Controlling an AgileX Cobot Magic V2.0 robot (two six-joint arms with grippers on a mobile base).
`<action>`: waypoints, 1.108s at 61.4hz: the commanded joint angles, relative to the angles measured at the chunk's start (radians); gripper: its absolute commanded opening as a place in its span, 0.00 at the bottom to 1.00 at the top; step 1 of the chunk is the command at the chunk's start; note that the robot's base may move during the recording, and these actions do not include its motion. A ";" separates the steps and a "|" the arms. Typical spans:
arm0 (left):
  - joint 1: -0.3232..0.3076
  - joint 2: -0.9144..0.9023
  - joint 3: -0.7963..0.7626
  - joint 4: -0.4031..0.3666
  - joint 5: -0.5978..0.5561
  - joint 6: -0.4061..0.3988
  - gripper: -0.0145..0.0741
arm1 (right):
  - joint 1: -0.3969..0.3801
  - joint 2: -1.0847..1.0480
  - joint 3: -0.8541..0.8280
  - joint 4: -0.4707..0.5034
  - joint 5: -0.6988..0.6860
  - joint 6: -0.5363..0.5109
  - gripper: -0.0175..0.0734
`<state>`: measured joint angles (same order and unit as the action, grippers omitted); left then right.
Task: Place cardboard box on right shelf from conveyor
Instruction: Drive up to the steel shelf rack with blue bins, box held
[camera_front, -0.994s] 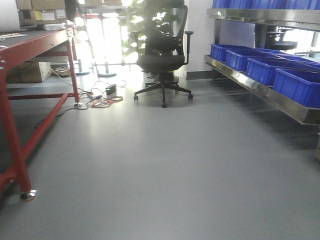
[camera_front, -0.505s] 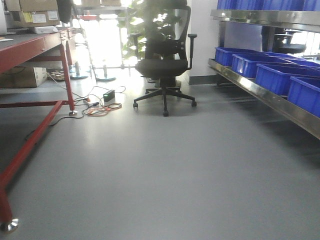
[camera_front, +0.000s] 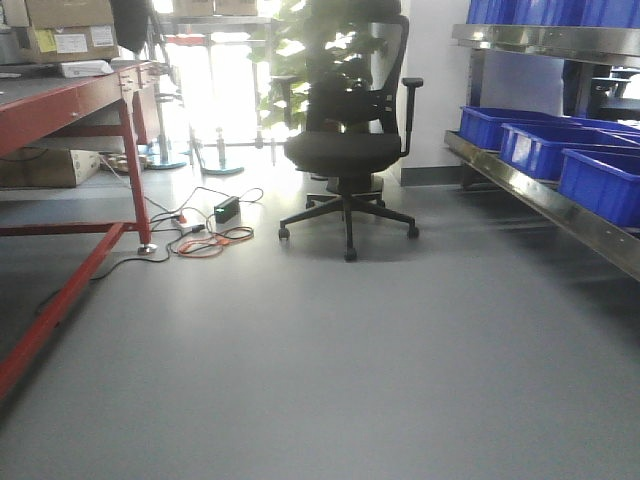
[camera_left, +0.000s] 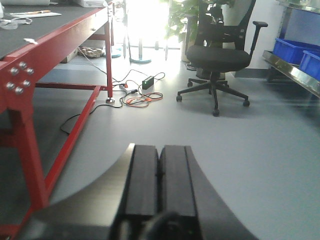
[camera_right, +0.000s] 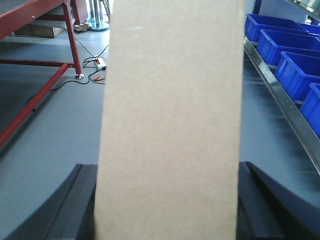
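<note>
The plain tan cardboard box (camera_right: 170, 120) fills the middle of the right wrist view, standing upright. My right gripper (camera_right: 165, 167) is shut on it, one dark finger on each side. In the left wrist view my left gripper (camera_left: 160, 147) is shut, its fingers pressed together with nothing between them, above the grey floor. The right shelf (camera_front: 545, 200), shiny steel, runs along the right side and also shows at the right edge as the shelf lip (camera_right: 280, 95). The conveyor (camera_front: 55, 100), red-framed with a dark belt (camera_left: 45, 32), stands at the left.
Blue plastic bins (camera_front: 600, 180) sit on the shelf. A black office chair (camera_front: 345, 150) stands ahead in mid-aisle with a plant behind it. Cables and a power strip (camera_front: 205, 238) lie on the floor near the conveyor's leg (camera_front: 140, 190). Labelled cartons (camera_front: 70, 30) rest on the conveyor.
The front view has advanced along the aisle: the conveyor's near leg slid out at the lower left, the shelf and bins shifted right, and the chair looks slightly nearer.
</note>
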<state>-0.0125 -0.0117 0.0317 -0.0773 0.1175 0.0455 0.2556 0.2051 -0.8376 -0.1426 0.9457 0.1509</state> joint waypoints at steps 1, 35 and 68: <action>-0.002 -0.017 0.010 -0.006 -0.087 0.000 0.03 | -0.005 0.024 -0.025 -0.015 -0.105 -0.009 0.46; -0.002 -0.017 0.010 -0.006 -0.087 0.000 0.03 | -0.005 0.024 -0.025 -0.015 -0.105 -0.009 0.46; 0.001 -0.017 0.010 -0.006 -0.087 0.000 0.03 | -0.005 0.024 -0.025 -0.015 -0.105 -0.009 0.46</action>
<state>-0.0125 -0.0117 0.0317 -0.0773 0.1175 0.0455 0.2556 0.2051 -0.8376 -0.1426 0.9457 0.1509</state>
